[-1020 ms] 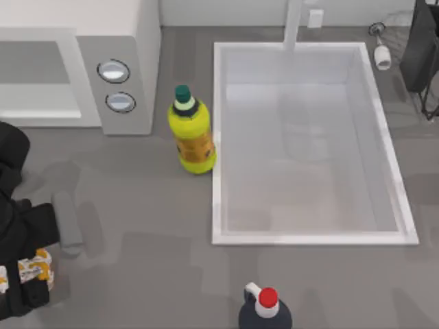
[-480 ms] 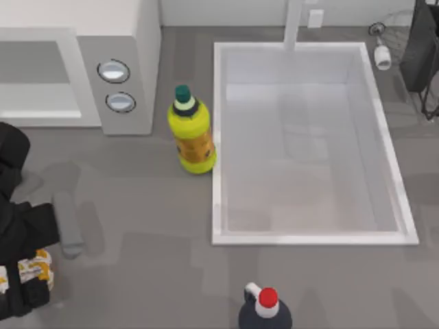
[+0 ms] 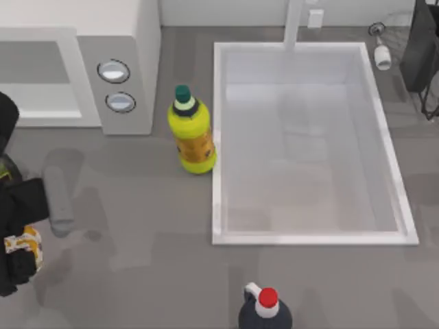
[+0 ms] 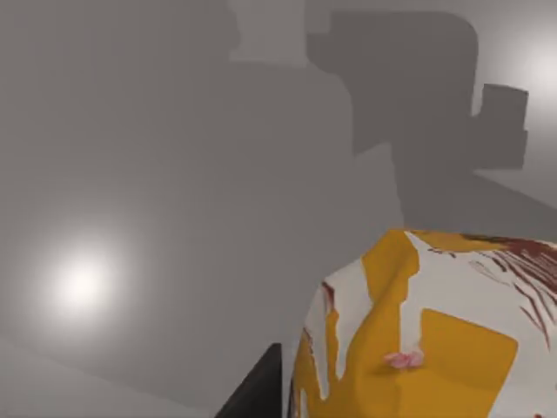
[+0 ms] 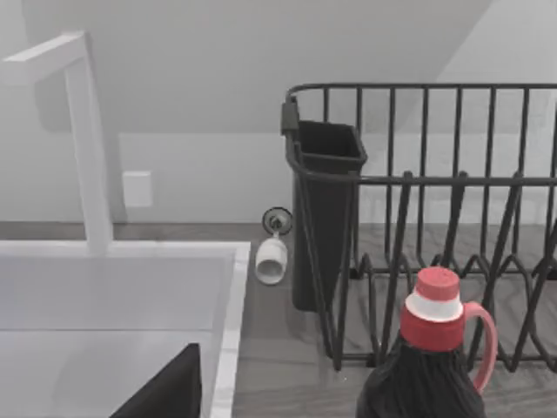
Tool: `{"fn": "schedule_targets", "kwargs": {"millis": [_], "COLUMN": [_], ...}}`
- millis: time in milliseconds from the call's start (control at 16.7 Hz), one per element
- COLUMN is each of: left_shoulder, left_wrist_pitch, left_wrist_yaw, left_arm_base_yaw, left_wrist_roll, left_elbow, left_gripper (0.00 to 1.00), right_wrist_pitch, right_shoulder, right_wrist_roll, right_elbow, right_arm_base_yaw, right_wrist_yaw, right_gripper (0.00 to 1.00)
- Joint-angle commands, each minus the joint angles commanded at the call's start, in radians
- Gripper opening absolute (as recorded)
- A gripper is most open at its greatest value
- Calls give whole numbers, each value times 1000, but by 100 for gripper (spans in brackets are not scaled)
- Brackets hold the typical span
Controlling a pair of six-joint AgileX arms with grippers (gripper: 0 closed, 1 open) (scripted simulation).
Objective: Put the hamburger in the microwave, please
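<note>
The hamburger [image 3: 24, 245], a small lump in a white and orange wrapper, is held at the table's left edge by my left gripper [image 3: 20, 241], which is shut on it with black fingers on both sides. In the left wrist view the hamburger [image 4: 435, 340] looms close above the grey table. The microwave [image 3: 118, 75] stands at the back left, its wide cavity [image 3: 34, 82] open toward the front and two round knobs on its grey panel. A dark part of my right gripper [image 5: 165, 392] shows in the right wrist view, near the sink's corner.
A yellow green-capped bottle [image 3: 192, 133] stands between the microwave and the white sink [image 3: 217, 171]. A dark red-capped bottle [image 3: 266, 308] sits at the front. A black dish rack [image 5: 418, 218] and a faucet [image 3: 293, 24] are at the back right.
My left gripper has carried the hamburger away from the front edge toward the microwave. Its shadow on the table has shifted the same way.
</note>
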Motion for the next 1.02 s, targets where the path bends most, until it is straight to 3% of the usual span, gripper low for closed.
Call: {"fn": "schedule_targets", "kwargs": {"millis": [240, 600, 780, 1020], "left_shoulder": [-75, -91, -69, 0], "left_wrist_pitch": [-180, -203, -144, 79], "left_wrist_yaw": [0, 0, 3, 19], "left_arm_base_yaw": [-3, -2, -3, 8], "left_wrist_roll": [-4, -6, -32, -138], "left_elbow": [108, 127, 131, 135], "left_gripper": [0, 0, 0, 0], "right_wrist_pitch": [0, 0, 0, 0], "right_shoulder": [0, 0, 0, 0], "right_wrist_roll": [0, 0, 0, 0], "right_elbow": [0, 0, 0, 0], "right_arm_base_yaw": [0, 0, 0, 0], "right_wrist_yaw": [0, 0, 0, 0], "right_gripper": [100, 100, 100, 100]}}
